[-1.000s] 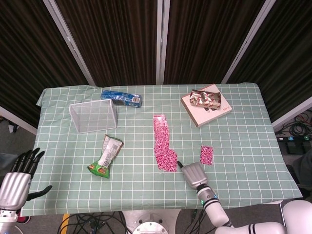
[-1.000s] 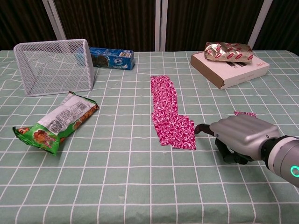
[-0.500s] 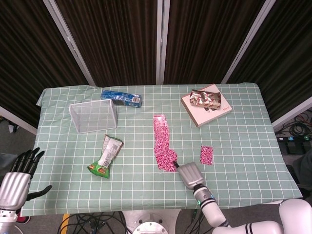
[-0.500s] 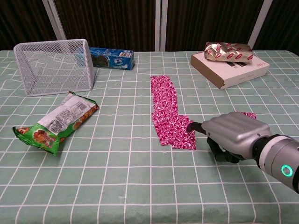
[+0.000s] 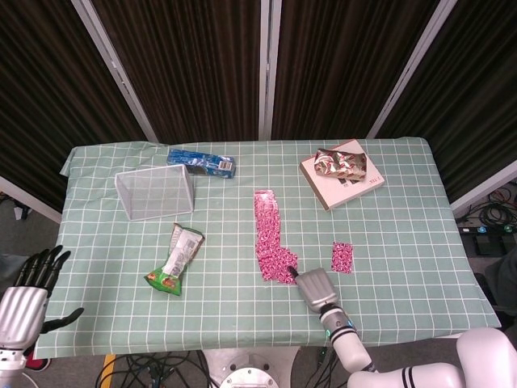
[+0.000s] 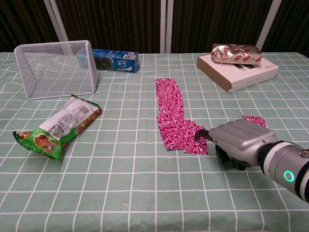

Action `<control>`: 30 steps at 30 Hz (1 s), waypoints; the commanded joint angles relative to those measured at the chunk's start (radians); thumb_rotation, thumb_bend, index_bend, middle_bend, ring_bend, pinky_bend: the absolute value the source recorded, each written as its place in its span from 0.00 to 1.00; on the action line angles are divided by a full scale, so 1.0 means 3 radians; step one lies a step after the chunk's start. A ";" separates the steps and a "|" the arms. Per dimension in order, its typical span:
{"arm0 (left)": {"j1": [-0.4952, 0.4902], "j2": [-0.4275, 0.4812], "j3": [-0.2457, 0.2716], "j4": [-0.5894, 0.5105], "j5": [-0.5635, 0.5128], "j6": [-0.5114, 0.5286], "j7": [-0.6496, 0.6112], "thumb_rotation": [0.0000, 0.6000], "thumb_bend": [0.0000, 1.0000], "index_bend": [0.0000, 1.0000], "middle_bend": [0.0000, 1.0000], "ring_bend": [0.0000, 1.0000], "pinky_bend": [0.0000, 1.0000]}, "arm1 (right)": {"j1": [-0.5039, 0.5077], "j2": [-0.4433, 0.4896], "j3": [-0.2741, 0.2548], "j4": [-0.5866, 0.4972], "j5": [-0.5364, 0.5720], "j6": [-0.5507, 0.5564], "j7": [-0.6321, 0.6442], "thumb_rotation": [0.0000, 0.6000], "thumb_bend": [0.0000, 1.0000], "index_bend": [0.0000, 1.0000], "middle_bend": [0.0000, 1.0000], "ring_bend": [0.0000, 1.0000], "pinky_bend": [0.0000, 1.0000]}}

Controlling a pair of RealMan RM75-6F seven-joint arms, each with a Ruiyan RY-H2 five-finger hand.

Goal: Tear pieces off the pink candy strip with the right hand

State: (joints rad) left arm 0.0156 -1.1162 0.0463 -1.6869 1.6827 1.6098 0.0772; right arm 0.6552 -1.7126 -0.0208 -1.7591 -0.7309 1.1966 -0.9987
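Observation:
The pink candy strip [image 5: 270,233] [image 6: 174,115] lies lengthwise in the middle of the table, its near end wider and skewed to the right. My right hand [image 5: 314,287] [image 6: 240,143] rests knuckles-up on the cloth just right of that end. Its other fingers are curled under, and its dark index fingertip lies on the strip's near right corner and presses on it. A torn-off pink piece [image 5: 342,257] [image 6: 254,119] lies flat just beyond the right hand. My left hand [image 5: 29,296] hangs with its fingers spread off the table's near left corner, seen in the head view only.
A wire mesh basket [image 5: 154,194] [image 6: 54,69] stands at the far left with a blue biscuit pack [image 5: 201,163] [image 6: 116,60] behind it. A green snack bag [image 5: 175,259] [image 6: 58,126] lies at the near left. A flat box [image 5: 342,179] [image 6: 239,71] topped by a foil packet [image 6: 236,52] sits at the far right.
My right hand slid left to the strip's near end and pressed on its corner. That end has since swung a little to the right. The left hand barely moved.

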 commanded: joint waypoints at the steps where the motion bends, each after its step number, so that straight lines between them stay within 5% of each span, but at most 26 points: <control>1: 0.0002 -0.0002 0.0002 -0.0003 0.0003 0.0002 0.0013 0.92 0.01 0.05 0.01 0.00 0.09 | -0.0017 0.0042 -0.0019 -0.0007 0.0009 0.0009 0.0027 1.00 1.00 0.14 0.89 0.84 0.71; 30: -0.0008 -0.0024 0.0006 -0.0037 0.0001 -0.0036 0.0103 0.93 0.01 0.05 0.01 0.00 0.09 | -0.0132 0.0467 -0.0036 0.0054 -0.0017 -0.0049 0.0400 1.00 1.00 0.14 0.89 0.84 0.71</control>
State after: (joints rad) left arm 0.0129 -1.1231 0.0480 -1.6986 1.6829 1.5984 0.1085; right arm 0.6156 -1.5724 -0.0318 -1.7428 -0.7362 1.1821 -0.8787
